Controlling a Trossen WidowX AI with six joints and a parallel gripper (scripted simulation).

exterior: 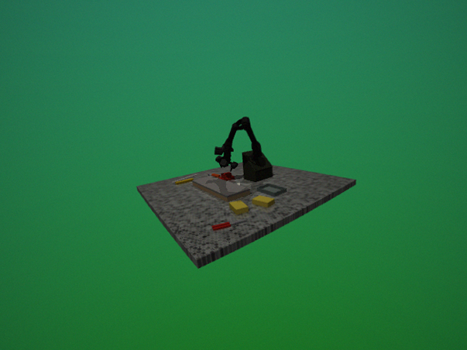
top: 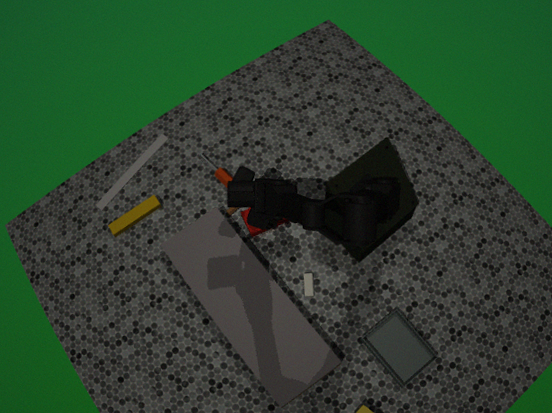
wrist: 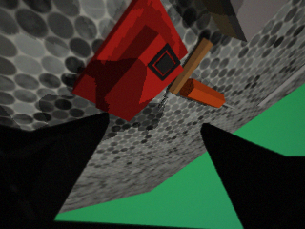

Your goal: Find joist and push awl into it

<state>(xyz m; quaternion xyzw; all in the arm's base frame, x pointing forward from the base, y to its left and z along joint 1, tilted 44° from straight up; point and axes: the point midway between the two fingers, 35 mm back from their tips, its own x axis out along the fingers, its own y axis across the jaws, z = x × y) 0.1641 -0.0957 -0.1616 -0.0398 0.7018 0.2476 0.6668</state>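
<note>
Beside the panel's (top: 248, 301) far end, on the counter (top: 431, 278), I see the red stud finder (wrist: 131, 72) lying by the awl (wrist: 200, 88), not in the tray (top: 398, 348). My pincer (wrist: 152, 167) hangs above it, spread wide and empty; I judge traying and piercing both remain.

The speckled grey table (top: 410, 104) holds a long grey floor panel (top: 247, 306), a red stud finder (wrist: 129, 67), an orange awl (wrist: 202, 93), a tray (top: 398, 348), a yellow bar (top: 134, 215) and a white strip (top: 131, 172).

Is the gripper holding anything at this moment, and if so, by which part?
Nothing is held. The gripper is open and hangs above the red stud finder, which lies on the table beside the orange-handled awl.
</note>
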